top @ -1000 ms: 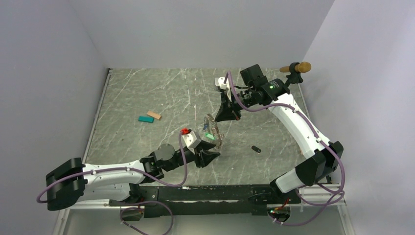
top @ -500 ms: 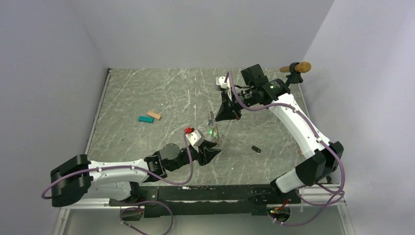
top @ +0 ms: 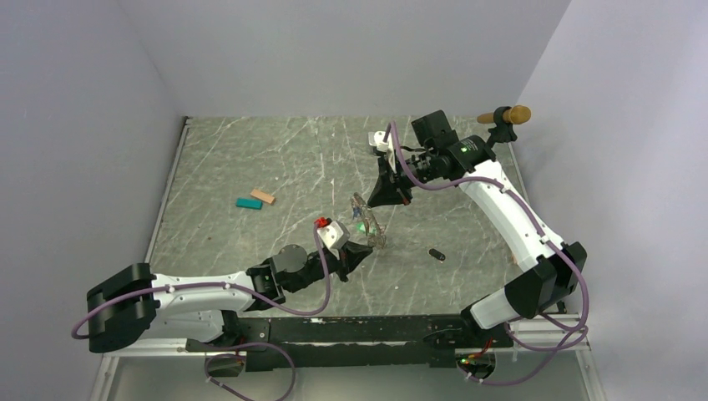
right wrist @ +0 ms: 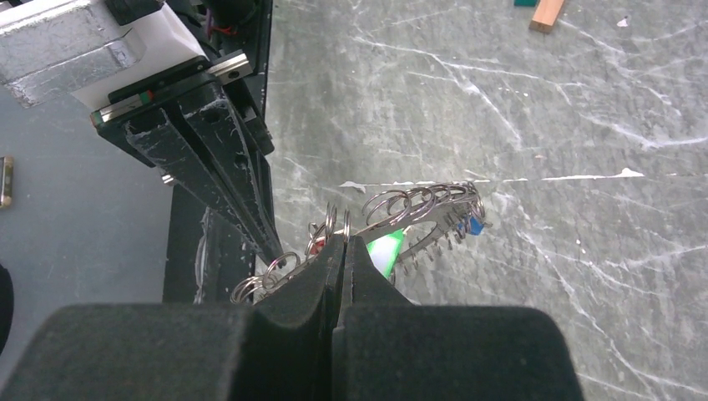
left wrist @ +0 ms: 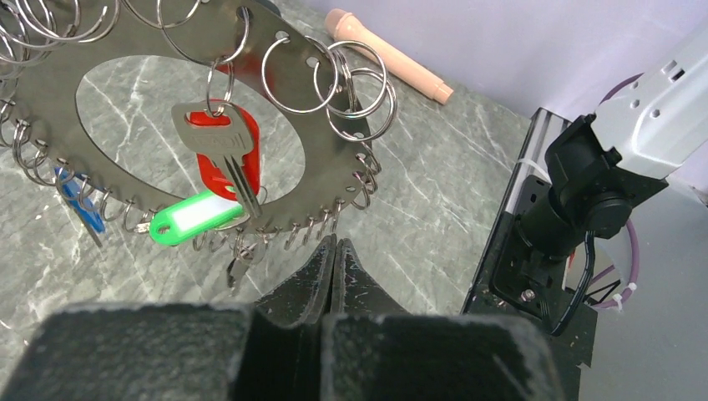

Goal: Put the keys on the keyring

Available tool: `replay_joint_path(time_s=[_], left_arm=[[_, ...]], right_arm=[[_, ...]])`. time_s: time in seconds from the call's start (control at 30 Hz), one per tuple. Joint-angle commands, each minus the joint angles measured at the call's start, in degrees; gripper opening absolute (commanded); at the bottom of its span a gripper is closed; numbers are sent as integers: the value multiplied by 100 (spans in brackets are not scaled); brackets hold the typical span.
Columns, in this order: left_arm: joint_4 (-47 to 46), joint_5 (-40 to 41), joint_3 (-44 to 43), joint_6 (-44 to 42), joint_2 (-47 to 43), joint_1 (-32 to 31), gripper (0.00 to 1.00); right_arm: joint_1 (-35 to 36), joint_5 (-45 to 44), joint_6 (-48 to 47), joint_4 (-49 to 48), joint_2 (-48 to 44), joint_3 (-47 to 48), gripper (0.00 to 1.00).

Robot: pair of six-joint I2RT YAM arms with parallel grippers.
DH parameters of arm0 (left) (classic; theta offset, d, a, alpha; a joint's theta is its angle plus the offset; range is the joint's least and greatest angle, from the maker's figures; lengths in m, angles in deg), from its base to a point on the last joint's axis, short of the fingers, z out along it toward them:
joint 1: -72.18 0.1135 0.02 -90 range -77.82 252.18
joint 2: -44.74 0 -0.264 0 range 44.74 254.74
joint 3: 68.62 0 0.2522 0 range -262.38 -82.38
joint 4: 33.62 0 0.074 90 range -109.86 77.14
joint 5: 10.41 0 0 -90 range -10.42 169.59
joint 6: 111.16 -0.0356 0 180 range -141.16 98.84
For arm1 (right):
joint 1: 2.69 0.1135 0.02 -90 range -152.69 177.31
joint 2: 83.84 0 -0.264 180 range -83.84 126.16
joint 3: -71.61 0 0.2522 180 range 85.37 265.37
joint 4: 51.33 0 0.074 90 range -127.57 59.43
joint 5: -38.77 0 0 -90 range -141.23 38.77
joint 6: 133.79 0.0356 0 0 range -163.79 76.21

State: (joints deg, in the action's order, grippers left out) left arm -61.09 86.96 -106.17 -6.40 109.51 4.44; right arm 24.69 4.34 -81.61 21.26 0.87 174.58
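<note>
Because the right gripper (right wrist: 342, 242) is clamped on the far rim of the keyring (left wrist: 330, 171), raised above the table (top: 250, 159), and the left gripper (left wrist: 334, 246) is pressed together at its near rim, I fear 1 pull twists it loose.

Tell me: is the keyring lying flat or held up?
Held up on edge. The right gripper has its jaws shut on the keyring, and the red key hangs down across its hole.

Shiny steel keyring (left wrist: 125, 38), matt marbled table (left wrist: 434, 192)
</note>
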Motion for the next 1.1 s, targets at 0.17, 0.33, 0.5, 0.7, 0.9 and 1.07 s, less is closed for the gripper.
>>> replay_joint_path(time_s=[0.17,0.33,0.5,0.7,0.9,1.07], left_arm=[[-238,105,71,120,-291,-37,24],[-321,-24,76,154,-275,-37,33],[-335,-113,25,184,-153,-33,38],[-297,-29,-36,236,-44,-37,42],[-83,258,4,78,138,-36,45],[-235,480,188,-191,352,-37,47]], right_arm=[[-39,123,149,-276,-229,17,0],[-48,82,201,-323,-215,5,0],[-61,59,231,-349,-219,-3,0],[-74,28,346,-426,-203,-16,0],[-97,33,416,-486,-213,-40,0],[-106,74,409,-474,-220,-38,0]])
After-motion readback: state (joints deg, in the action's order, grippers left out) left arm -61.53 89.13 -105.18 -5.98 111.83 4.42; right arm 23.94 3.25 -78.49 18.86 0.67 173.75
